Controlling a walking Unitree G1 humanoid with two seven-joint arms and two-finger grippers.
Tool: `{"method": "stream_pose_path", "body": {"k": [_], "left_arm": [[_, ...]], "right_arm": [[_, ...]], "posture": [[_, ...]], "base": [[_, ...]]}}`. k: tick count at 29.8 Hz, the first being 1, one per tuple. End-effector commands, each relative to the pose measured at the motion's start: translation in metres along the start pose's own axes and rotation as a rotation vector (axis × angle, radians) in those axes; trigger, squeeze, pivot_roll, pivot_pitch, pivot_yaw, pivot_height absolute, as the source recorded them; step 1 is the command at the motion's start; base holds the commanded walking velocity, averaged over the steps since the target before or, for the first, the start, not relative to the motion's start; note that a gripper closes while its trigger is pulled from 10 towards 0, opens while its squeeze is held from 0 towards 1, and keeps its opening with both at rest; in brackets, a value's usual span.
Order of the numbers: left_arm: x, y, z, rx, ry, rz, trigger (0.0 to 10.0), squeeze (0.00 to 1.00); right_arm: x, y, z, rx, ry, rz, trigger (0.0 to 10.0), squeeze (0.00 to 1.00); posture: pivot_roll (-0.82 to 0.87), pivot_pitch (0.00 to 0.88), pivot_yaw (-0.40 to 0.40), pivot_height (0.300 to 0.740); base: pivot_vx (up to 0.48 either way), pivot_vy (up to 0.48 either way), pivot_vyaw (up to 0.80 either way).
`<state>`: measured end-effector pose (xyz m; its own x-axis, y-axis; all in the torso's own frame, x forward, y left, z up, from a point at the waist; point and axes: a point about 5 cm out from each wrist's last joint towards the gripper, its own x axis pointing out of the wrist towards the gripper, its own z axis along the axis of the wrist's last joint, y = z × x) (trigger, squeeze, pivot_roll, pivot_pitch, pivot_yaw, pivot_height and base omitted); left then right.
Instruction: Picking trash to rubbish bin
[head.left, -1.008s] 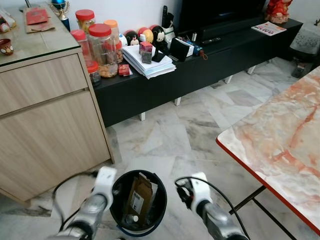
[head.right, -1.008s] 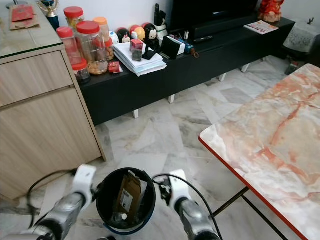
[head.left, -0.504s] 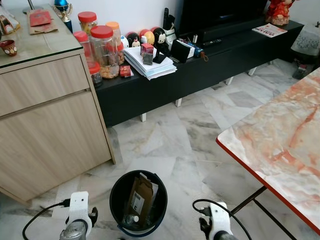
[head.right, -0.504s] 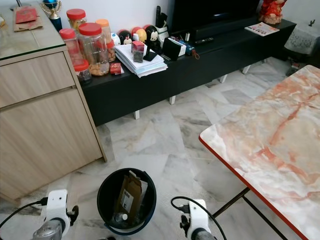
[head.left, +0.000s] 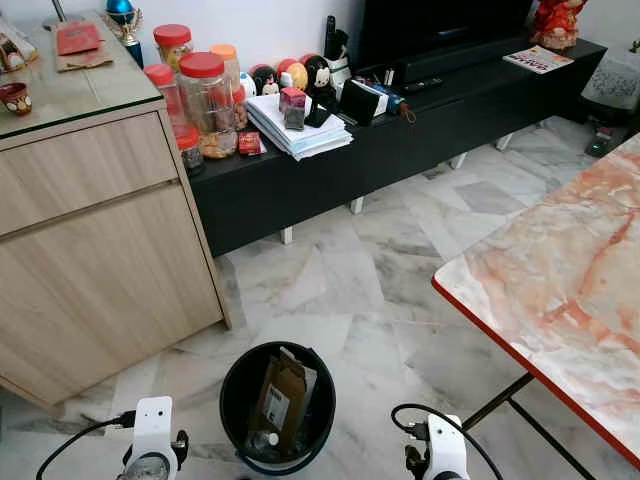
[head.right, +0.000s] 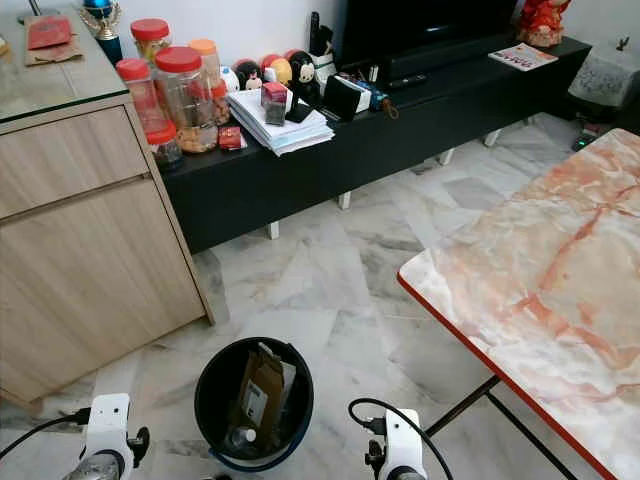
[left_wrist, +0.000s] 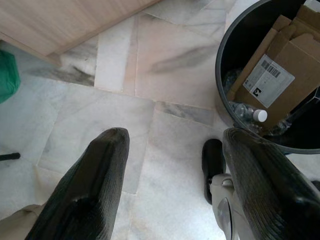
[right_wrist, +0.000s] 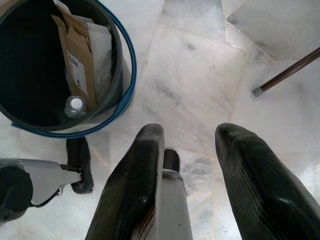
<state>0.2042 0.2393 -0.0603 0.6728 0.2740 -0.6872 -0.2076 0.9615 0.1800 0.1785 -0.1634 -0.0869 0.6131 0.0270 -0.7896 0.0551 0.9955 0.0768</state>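
A round black rubbish bin (head.left: 277, 410) with a blue rim stands on a pale marble tile floor (head.left: 370, 280), low in the head camera's view and directly in front of the robot. Inside the bin, a flattened brown cardboard box (head.left: 279, 398) with a white barcode label leans upright, and a clear plastic bottle (left_wrist: 252, 114) with a white cap lies at the bottom beside it. The left gripper (left_wrist: 172, 187) hangs just beside the bin on its left, above bare floor, with its two black fingers spread wide apart and nothing between them. The right gripper (right_wrist: 192, 172) hangs near the bin on its right, also over bare floor, its fingers parted with a clear gap and holding nothing. The white wrist ends of both arms, each with a black cable, show on either side of the bin at the lower edge of the head view. Beyond the bin to its left stands a light wooden cabinet (head.left: 100, 250). Further back from the bin runs a low black TV bench (head.left: 400, 140) carrying red-lidded jars (head.left: 205, 95) and a stack of papers (head.left: 298, 125). To the right of the bin, a table (head.left: 560, 290) with an orange-veined marble top and red edge reaches into view on thin dark legs.
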Motion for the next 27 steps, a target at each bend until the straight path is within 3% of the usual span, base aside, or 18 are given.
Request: {"method": "stream_pose_path", "body": {"k": [1,6,21,27], "left_arm": [[-0.001,0.001,-0.003,0.002,0.012,0.008,10.0,0.0],[0.002,0.003,0.007,-0.009,-0.017,0.014,10.0,0.0],[0.002,0.002,0.006,-0.019,-0.015,0.007,10.0,0.0],[0.002,0.0,0.009,-0.017,-0.026,0.0,10.0,0.0]], "right_arm": [[0.0,0.0,0.001,0.016,-0.005,-0.009,10.0,0.0],[0.001,0.005,0.002,-0.006,-0.007,0.008,10.0,0.0],[0.0,0.001,-0.001,0.0,0.002,-0.007,10.0,0.0],[0.001,0.0,0.002,0.004,-0.007,-0.007,10.0,0.0]], "posture": [[0.01,0.052,-0.04,0.74],[0.02,0.054,-0.033,0.74],[0.02,0.028,-0.028,0.74],[0.02,0.03,-0.031,0.74]], "base": [[0.0,0.0,0.0],[0.0,0.0,0.0],[0.0,0.0,0.0],[-0.276,0.0,0.0]]}}
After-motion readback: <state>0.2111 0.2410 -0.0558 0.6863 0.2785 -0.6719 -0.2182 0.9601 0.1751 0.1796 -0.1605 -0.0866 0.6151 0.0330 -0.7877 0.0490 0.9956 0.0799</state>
